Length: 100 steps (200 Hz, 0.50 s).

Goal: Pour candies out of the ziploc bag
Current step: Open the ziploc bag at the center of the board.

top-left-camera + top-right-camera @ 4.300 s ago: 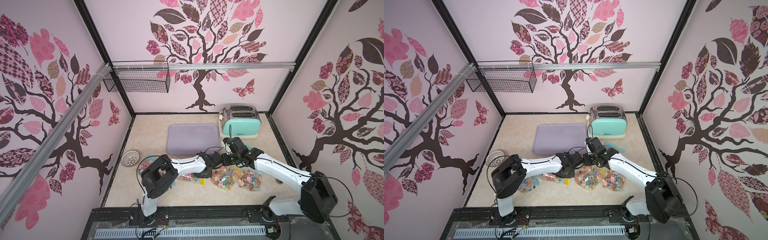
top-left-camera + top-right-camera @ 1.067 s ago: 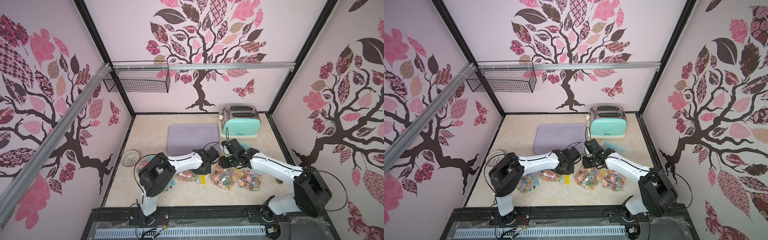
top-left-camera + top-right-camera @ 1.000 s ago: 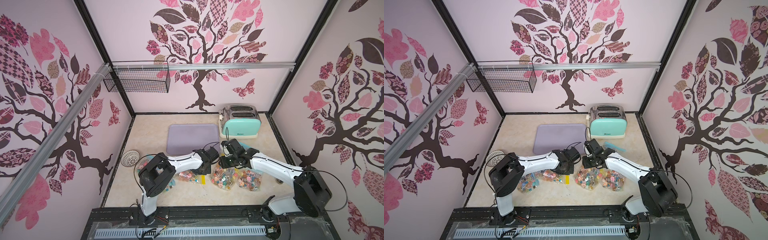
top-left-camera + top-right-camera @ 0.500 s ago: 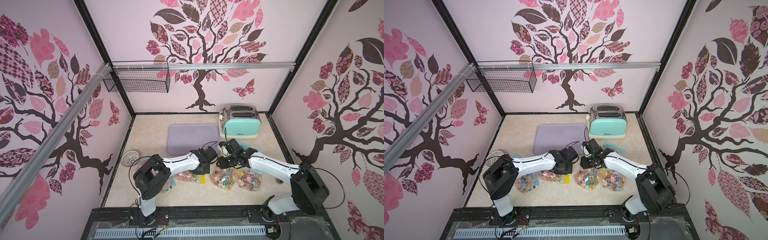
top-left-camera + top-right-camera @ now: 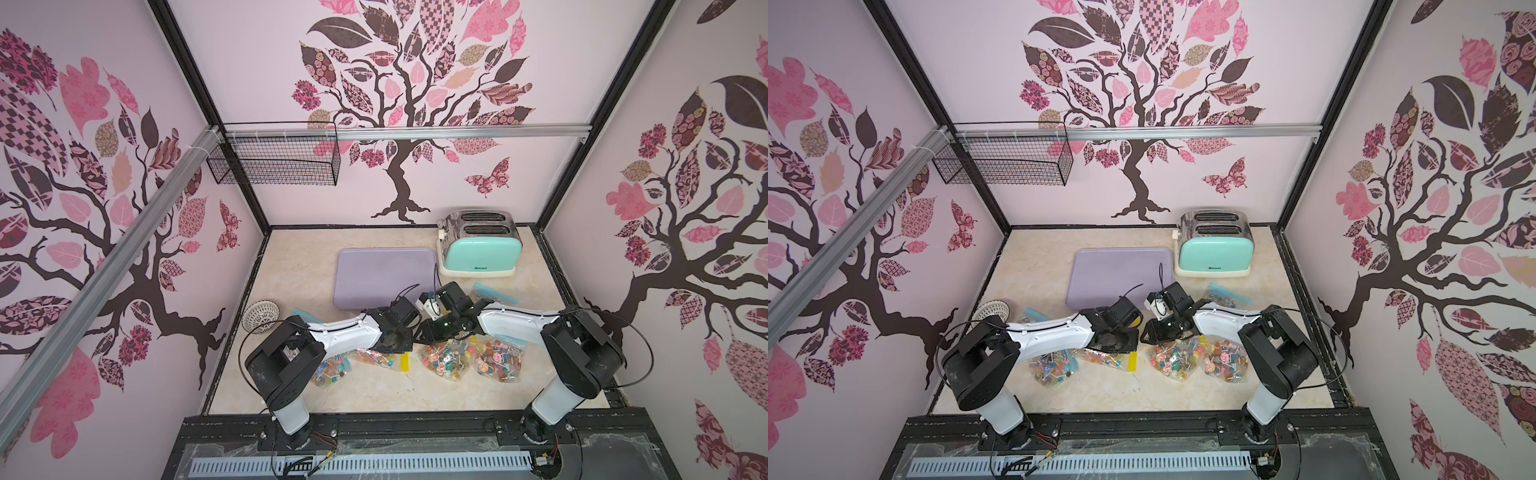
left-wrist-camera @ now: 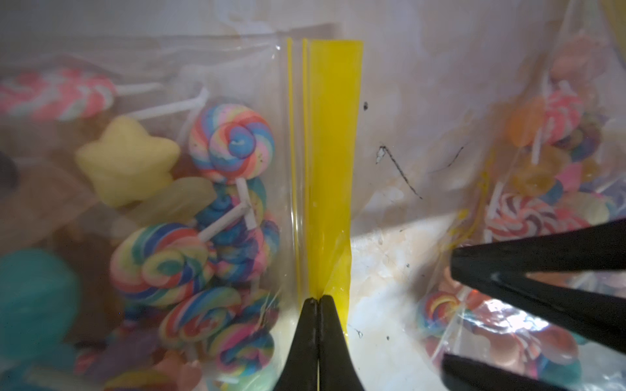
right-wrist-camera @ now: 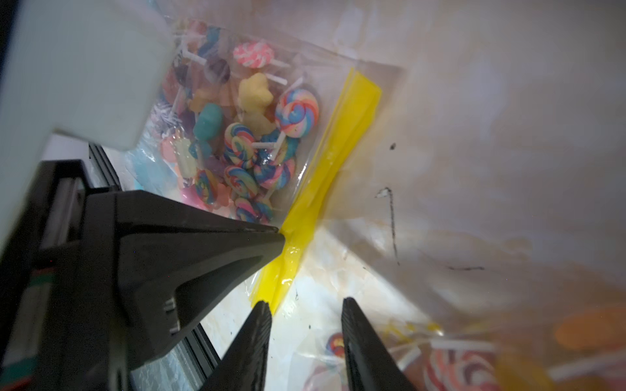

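Observation:
A clear ziploc bag (image 5: 374, 356) with a yellow zip strip (image 6: 333, 152) lies flat on the table. It is full of candies (image 6: 230, 142), small swirled lollipops on white sticks. My left gripper (image 6: 318, 299) is shut on the near end of the yellow strip, also seen in the right wrist view (image 7: 281, 237). My right gripper (image 7: 306, 301) is open just beside that same strip end, one fingertip (image 7: 262, 304) at the strip's corner and nothing between the fingers. In both top views the two grippers meet at the bag's mouth (image 5: 1133, 362).
Three more candy bags lie along the front: two on the right (image 5: 446, 359) (image 5: 498, 361) and one under the left arm (image 5: 328, 372). Behind are a purple mat (image 5: 382, 274), a mint toaster (image 5: 478, 245), a blue-zipped bag (image 5: 492, 293) and a white woven disc (image 5: 260, 316).
My left jaws have closed fully on the yellow strip. My right gripper has drifted slightly left along the table; the right jaws narrowed a touch.

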{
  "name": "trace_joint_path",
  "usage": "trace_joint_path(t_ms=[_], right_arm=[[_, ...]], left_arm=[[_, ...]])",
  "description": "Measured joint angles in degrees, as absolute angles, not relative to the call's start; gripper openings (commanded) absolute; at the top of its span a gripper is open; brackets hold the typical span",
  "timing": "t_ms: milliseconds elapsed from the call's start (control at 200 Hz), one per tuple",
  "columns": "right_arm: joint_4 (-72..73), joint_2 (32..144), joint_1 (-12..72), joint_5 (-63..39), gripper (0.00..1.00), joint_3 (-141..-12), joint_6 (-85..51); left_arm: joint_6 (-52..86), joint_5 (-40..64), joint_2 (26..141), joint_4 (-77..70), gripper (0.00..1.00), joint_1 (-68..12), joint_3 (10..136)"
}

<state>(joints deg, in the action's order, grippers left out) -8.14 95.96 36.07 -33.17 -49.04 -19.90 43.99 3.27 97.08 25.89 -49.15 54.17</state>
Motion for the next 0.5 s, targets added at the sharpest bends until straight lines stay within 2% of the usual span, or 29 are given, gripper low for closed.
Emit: trace_joint_path(t_ms=[500], right_arm=[[-2.7,102.9,36.3,-37.0,0.30,-49.5,-23.4]], left_arm=[[43.9,6.2,92.9,22.4,0.00,-46.7,50.5]])
